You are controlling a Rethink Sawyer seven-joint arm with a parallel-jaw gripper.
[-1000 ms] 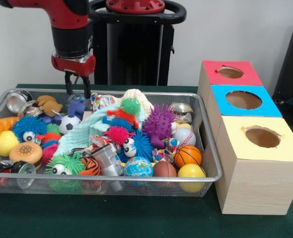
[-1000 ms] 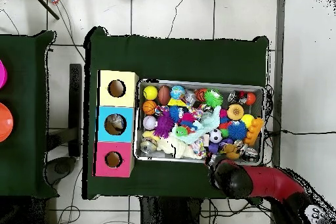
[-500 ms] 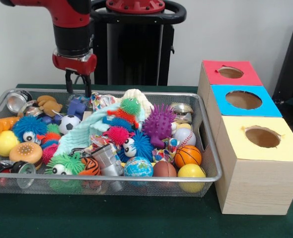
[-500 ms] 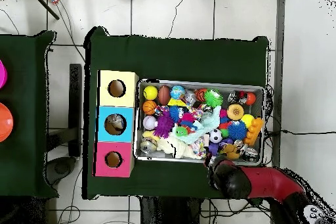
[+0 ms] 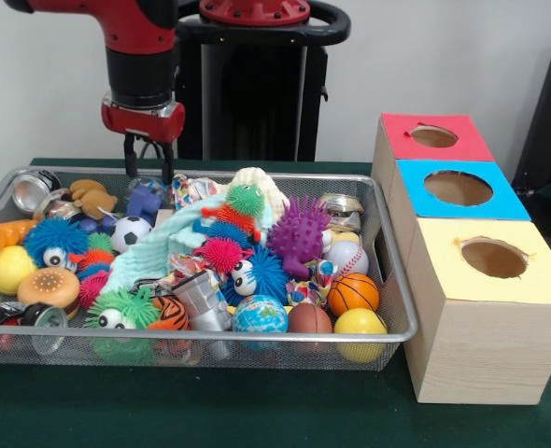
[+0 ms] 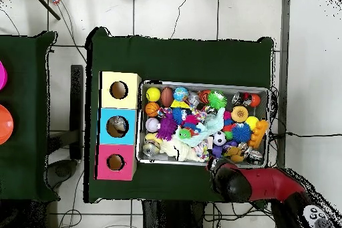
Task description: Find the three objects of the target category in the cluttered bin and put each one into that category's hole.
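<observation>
Black fingers (image 5: 148, 168) hang apart over bin (image 5: 388, 280)'s rear rim; soccer ball (image 5: 130, 232) nearby.

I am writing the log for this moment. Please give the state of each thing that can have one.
Robot gripper: open, empty, hanging above the bin's far edge.
Silver wire-mesh bin: full of toys.
Red-topped box hole: open.
Blue-topped box hole: open.
Yellow-topped box hole: open.

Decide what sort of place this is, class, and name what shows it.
Probably a robotics lab: a red arm's gripper hangs over a wire bin of toys beside wooden boxes with holes.
</observation>
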